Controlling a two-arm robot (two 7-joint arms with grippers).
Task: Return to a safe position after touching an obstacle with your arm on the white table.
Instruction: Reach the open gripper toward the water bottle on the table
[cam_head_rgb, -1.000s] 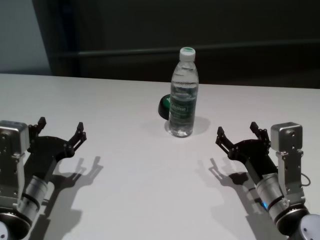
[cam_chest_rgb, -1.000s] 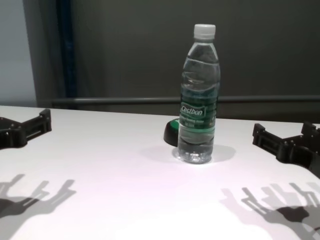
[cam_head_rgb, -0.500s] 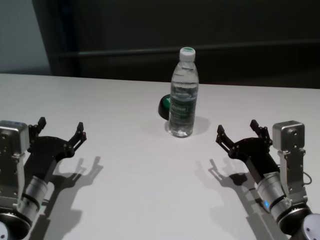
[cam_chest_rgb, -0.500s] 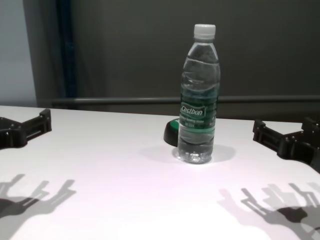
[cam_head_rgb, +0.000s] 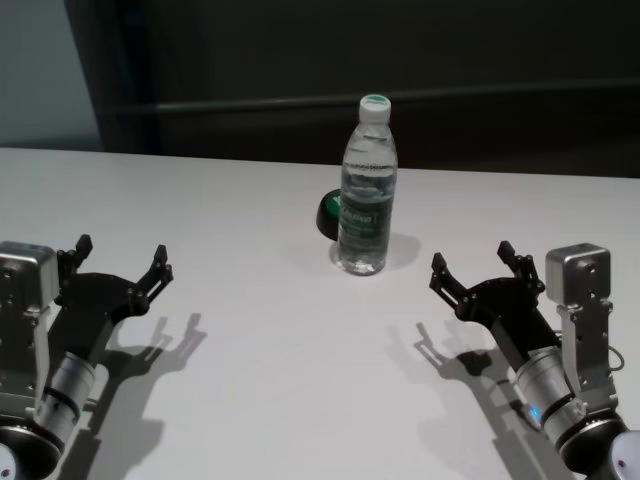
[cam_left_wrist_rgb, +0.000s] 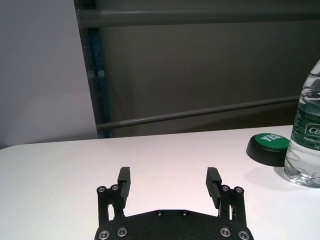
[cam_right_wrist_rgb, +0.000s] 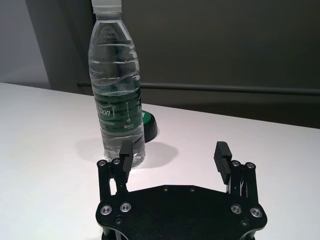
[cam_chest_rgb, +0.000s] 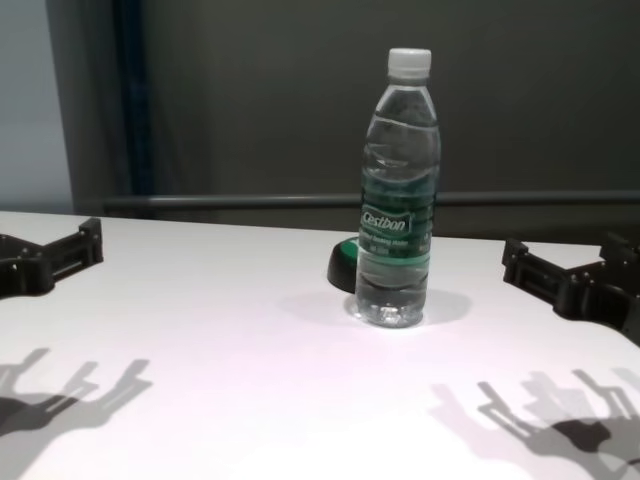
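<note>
head looks down, chest level; wrists sit low behind each gripper; all share the bottle.

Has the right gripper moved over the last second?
Yes, slightly. In the chest view the right gripper has crept left toward the bottle, which stands where it was; the fingers are open.
</note>
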